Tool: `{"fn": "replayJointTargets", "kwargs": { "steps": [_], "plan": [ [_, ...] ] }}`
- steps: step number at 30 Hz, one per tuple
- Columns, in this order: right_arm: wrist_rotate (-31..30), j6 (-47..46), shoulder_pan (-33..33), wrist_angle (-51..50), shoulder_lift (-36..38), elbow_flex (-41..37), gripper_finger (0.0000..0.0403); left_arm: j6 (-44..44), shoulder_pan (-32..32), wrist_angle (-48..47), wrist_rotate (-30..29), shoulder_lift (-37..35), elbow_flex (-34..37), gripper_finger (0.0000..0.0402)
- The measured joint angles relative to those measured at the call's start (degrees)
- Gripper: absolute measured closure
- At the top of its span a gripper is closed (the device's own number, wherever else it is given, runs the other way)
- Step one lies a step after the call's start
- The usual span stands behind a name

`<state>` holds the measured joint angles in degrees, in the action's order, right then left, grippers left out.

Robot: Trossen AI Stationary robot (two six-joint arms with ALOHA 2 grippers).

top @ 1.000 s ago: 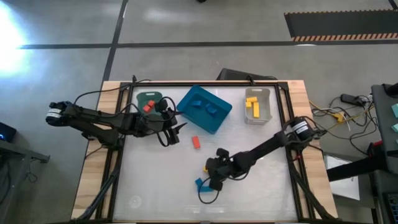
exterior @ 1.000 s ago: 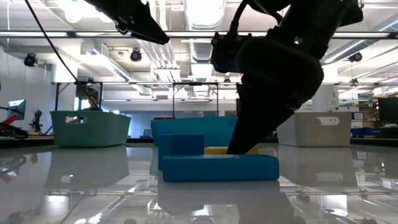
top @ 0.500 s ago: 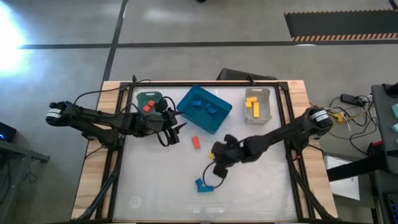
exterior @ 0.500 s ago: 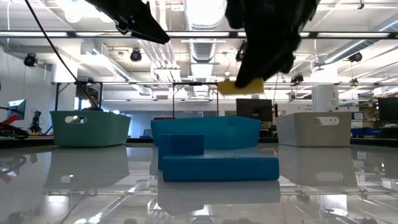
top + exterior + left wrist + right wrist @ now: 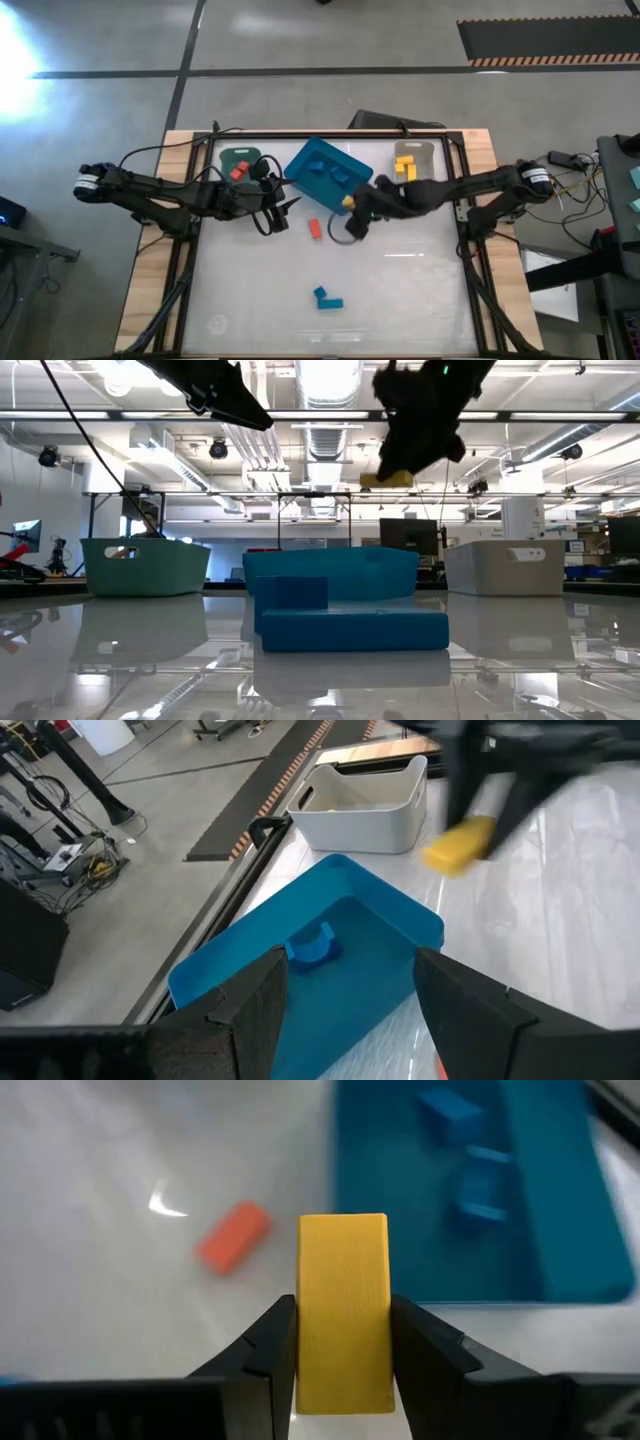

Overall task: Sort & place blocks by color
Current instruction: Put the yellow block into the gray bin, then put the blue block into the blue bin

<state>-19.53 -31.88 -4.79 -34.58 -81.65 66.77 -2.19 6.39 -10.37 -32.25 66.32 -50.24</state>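
Note:
My right gripper [image 5: 343, 1318] is shut on a yellow bar block [image 5: 343, 1280] and hangs above the table by the near right corner of the blue bin [image 5: 328, 175]; the block also shows in the high view [image 5: 349, 203] and the low view [image 5: 388, 479]. One red block [image 5: 314, 229] and two blue blocks [image 5: 327, 298] lie flat on the table. Blue blocks lie in the blue bin, red ones in the green bin [image 5: 238, 163], yellow ones in the grey bin [image 5: 414, 170]. My left gripper [image 5: 285, 212] waits open, left of the blue bin. My right gripper pinches the yellow block between its two fingers, one on each long side [image 5: 308, 1330]. The fingers slant down from the table's right. The block is lifted clear of the table, high above it in the low view, and lies about level.
The three bins stand in a row along the far edge. The left arm stretches across the table's left part, its gripper close to the red block. The two blue blocks [image 5: 350, 622] lie near the near edge. The near right part of the tabletop [image 5: 420, 270] is bare.
My right gripper has risen from beside the blue blocks with the yellow block in its fingers and carried it toward the far edge, up to the blue bin's near corner. The blue blocks have stayed where they were.

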Motion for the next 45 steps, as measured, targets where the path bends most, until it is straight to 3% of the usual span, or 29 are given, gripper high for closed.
{"fn": "replayJointTargets", "kwargs": {
  "steps": [12,18,21,26,32,36,45],
  "plan": [
    [-0.68,-1.80,20.39,-17.70,3.21,-2.26,0.0286,-0.13,0.00,0.37,0.00,0.02,0.02,0.0201],
    [0.39,-1.33,30.60,-16.51,12.86,-10.13,0.0286,0.17,0.00,0.49,0.00,0.02,0.15,0.0201],
    [3.74,-2.25,34.80,-12.45,18.36,-15.59,0.0286,0.19,0.00,1.31,0.02,0.02,0.22,0.0201],
    [4.20,-6.65,38.48,-7.81,24.51,-24.76,0.0286,0.20,0.00,2.34,0.00,0.04,0.24,0.0201],
    [2.47,-10.97,41.22,-3.60,26.75,-31.30,0.0286,0.30,0.00,2.34,0.00,0.04,0.45,0.0201],
    [0.50,-11.63,41.61,-0.97,26.15,-32.62,0.0279,0.30,0.00,2.32,0.00,0.06,0.50,0.0201],
    [-3.13,-11.57,42.70,-0.80,24.41,-31.67,0.0210,2.47,0.27,2.37,0.23,0.05,0.89,0.0201]
  ]
}}
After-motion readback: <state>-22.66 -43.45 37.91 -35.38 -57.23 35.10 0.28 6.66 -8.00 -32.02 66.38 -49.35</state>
